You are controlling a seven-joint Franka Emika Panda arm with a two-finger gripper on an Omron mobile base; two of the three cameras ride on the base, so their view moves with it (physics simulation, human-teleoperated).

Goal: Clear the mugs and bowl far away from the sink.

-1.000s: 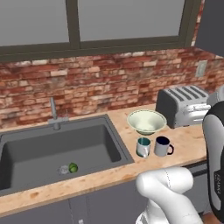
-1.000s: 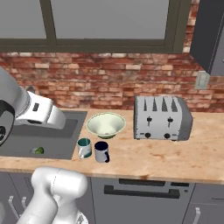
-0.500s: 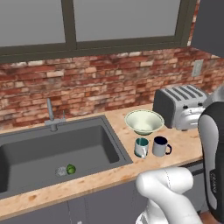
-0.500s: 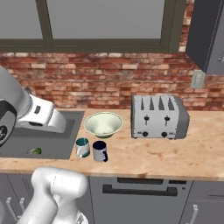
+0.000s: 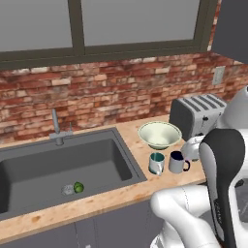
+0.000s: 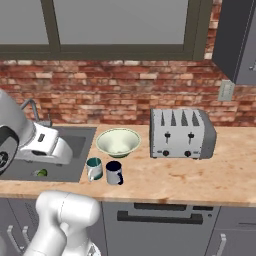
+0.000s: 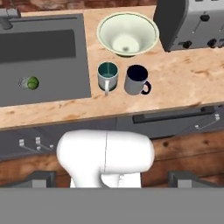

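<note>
Plainly, with the gripper (image 7: 107,179) spread wide and holding nothing high above the counter (image 7: 188,83), the teal mug (image 7: 107,75) and navy mug (image 7: 137,80) stood so close together before the bowl (image 7: 127,34), just beside the sink (image 7: 43,57), that reaching for one risked toppling the other.

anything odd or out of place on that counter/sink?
One thing: a small green round item lies in the sink at the drain, in an otherwise bare basin. The mugs, teal and navy, and the bowl stand upright on the counter, unspilled and undamaged.
</note>
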